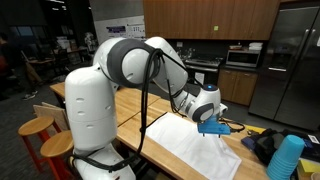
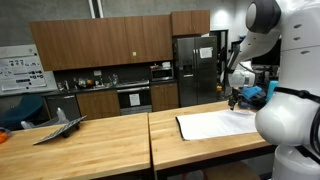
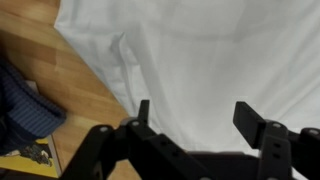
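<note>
An exterior view stood close behind the robot base (image 1: pixel 90 110) and looked past it, slightly downward, at the white cloth (image 1: pixel 195 148), with the kitchen cabinets (image 1: pixel 200 15) beyond the cloth. An exterior view stood well away from the cloth (image 2: pixel 215 125), down the long table (image 2: pixel 90 140), and faced the same cabinets. The wrist view hung very near above the cloth, looking down between the fingers of the gripper (image 3: pixel 195 115). All three views shared the cloth.

Black two-fingered gripper (image 3: pixel 194 112), jaws apart, hangs over a wrinkled white cloth (image 3: pixel 200 50); dark blue ribbed fabric (image 3: pixel 25 100) lies beside the cloth's left edge.
</note>
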Available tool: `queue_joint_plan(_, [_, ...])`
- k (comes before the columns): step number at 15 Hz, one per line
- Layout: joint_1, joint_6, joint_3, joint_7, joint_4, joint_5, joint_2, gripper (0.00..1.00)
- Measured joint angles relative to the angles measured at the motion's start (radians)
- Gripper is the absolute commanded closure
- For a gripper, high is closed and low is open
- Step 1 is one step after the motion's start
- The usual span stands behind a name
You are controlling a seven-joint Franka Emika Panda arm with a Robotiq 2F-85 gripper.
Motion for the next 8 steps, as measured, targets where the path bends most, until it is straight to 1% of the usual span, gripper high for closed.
queue_joint_plan(1, [-0.006,0.022,0.01,-0.013,0.009,0.0,0.016,0.1])
queue_joint_plan(2, [-0.014,0.041,0.022,-0.023,0.019,0.004,0.031,0.13])
queue_joint_plan(4, [-0.029,0.065,0.039,-0.042,0.037,0.017,0.056,0.12])
queue_joint_plan(5, [-0.032,0.072,0.039,-0.056,0.046,0.027,0.066,0.13])
queue_joint_plan(6, [-0.034,0.079,0.038,-0.061,0.052,0.028,0.074,0.21])
queue_joint_plan(7, [-0.037,0.084,0.037,-0.067,0.057,0.026,0.082,0.17])
queue_joint_plan(8, [-0.045,0.09,0.038,-0.069,0.061,0.013,0.087,0.15])
